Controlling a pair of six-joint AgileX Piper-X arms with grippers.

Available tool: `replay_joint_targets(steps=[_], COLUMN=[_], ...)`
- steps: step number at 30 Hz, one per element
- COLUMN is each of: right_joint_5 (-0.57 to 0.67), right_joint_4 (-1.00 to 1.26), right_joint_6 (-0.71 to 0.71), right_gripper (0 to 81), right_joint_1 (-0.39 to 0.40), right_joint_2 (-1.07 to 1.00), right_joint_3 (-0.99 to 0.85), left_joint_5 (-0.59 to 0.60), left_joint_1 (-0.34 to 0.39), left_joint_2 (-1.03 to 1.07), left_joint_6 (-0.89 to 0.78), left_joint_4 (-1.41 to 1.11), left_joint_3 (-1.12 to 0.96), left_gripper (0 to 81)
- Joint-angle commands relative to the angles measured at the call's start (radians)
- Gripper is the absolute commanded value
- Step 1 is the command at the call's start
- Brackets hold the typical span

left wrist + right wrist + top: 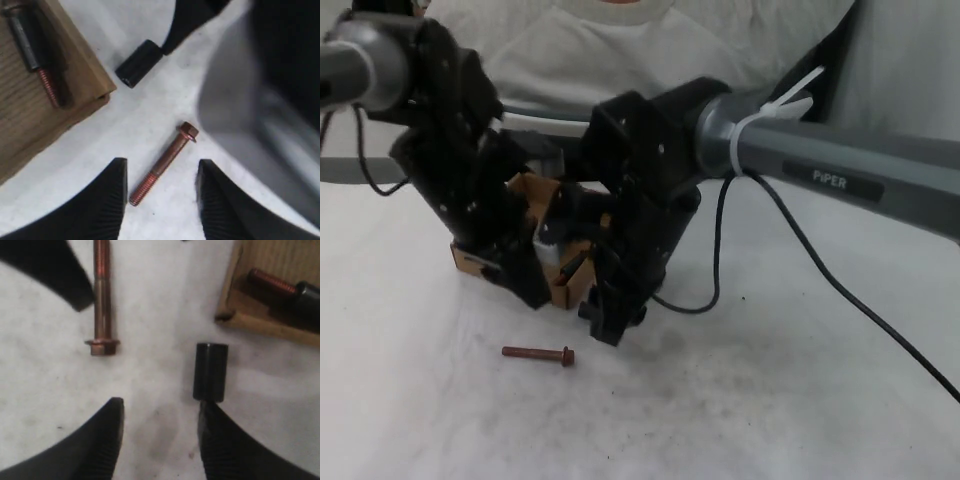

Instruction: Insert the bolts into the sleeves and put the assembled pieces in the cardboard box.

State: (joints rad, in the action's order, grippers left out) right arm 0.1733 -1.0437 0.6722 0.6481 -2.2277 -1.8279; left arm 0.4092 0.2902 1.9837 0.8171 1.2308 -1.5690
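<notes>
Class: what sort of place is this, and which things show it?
Likely a robotics lab: robot arms over a white bench, with a bolt, sleeve and box laid out.

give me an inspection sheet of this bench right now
surface: white bench, faint dark smudges
job's things: loose bolt and black sleeve lie apart near the cardboard box; one assembled piece inside
clutter: nothing seen
grippers: left gripper open, fingers either side of the bolt; right gripper open, one finger by the sleeve
cables: black cable trails across the bench
surroundings: pale fabric behind
</notes>
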Motion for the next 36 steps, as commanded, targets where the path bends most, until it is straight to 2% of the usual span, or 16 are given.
replay_joint_targets(steps=[1, 5, 8, 11, 16, 28, 36], right_joint_5=[-0.030, -0.029, -0.029, -0.033, -0.037, -0.153, -0.161], right_joint_4=[0.005, 0.023, 0.038, 0.038, 0.036, 0.004, -0.025], right_joint_6=[0.007, 0.015, 0.015, 0.015, -0.001, -0.026, -0.120], right_gripper=[44.7, 44.7, 44.7, 44.7, 44.7, 44.7, 44.7], right_joint_1=[0.003, 0.003, 0.003, 0.003, 0.003, -0.009, -0.081], right_joint_2=[-0.031, -0.041, -0.041, -0.041, -0.041, -0.041, -0.006], right_joint_3=[-0.007, -0.007, -0.007, -0.007, -0.007, -0.009, -0.009], left_joint_5=[0.026, -0.047, -0.049, -0.063, -0.164, -0.177, -0.151], left_joint_1=[0.044, 0.071, 0.070, 0.063, 0.041, -0.060, -0.059], left_joint_2=[-0.016, -0.016, -0.016, -0.016, -0.016, -0.022, -0.066], left_joint_6=[0.021, 0.021, 0.021, 0.021, 0.015, -0.150, -0.157], left_joint_4=[0.026, 0.026, 0.026, 0.018, 0.006, -0.057, -0.057], left_joint_3=[0.007, 0.046, 0.077, 0.096, 0.099, 0.099, 0.099], left_gripper=[42.6, 42.6, 42.6, 42.6, 42.6, 42.6, 42.6])
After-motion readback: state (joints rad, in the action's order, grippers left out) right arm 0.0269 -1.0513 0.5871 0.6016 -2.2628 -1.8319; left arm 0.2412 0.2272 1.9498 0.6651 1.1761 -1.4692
